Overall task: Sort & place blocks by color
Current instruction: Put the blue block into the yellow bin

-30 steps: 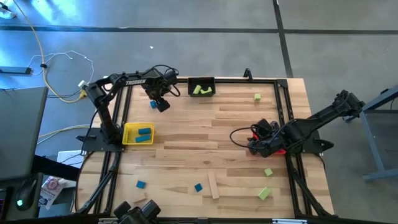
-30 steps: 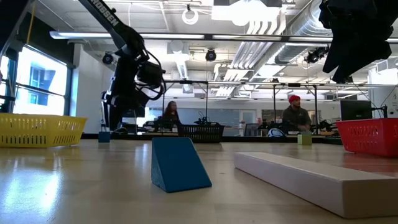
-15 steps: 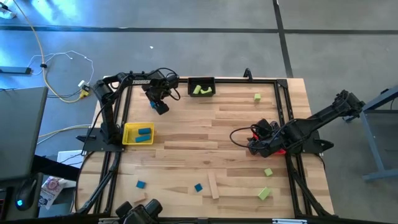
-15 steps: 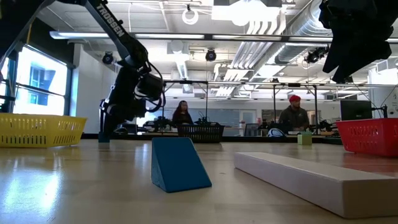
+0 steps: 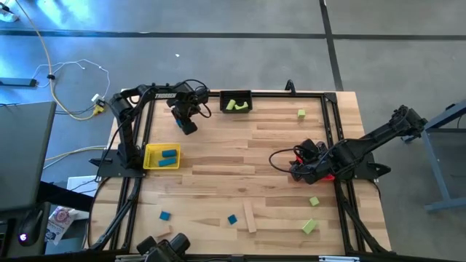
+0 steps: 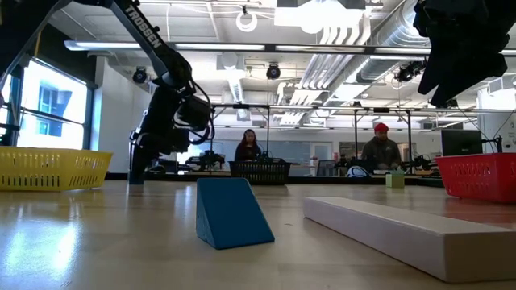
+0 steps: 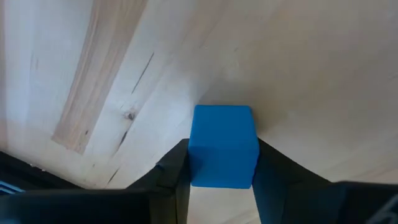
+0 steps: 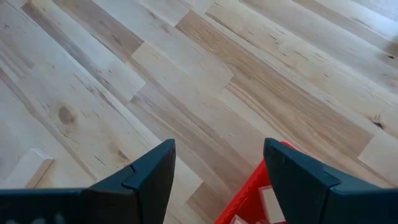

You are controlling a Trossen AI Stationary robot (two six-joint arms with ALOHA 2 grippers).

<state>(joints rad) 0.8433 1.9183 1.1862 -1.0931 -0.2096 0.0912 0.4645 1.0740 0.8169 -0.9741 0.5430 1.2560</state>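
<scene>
While its two fingers press against opposite sides of a blue cube (image 7: 223, 146), the left claw (image 5: 187, 124) is clenched on that block, down at the desk (image 5: 240, 156) surface near the 11 o'clock corner, just at 9 o'clock of the black bin (image 5: 236, 101). That bin sits on the 12 o'clock edge and holds lime green pieces (image 5: 234, 105). Toward 7 o'clock from the left claw, the yellow bin (image 5: 161, 156) stands beside the left arm's base and carries two blue bars (image 5: 169, 154). The right claw (image 5: 297, 172) rests at about 3 o'clock on the desk, fingers spread apart with nothing between them, right over the rim of the red bin (image 8: 249, 193). Loose blocks lie scattered elsewhere: a green cube (image 5: 301, 113) near the 1 o'clock corner, two green pieces (image 5: 312, 214) toward 5 o'clock, a plain wood bar (image 5: 250, 217) and a blue wedge (image 5: 232, 219) near 6 o'clock, and another blue block (image 5: 164, 215) toward 7 o'clock. Beyond the desk, in the low view, two people (image 6: 384, 147) sit at far benches
</scene>
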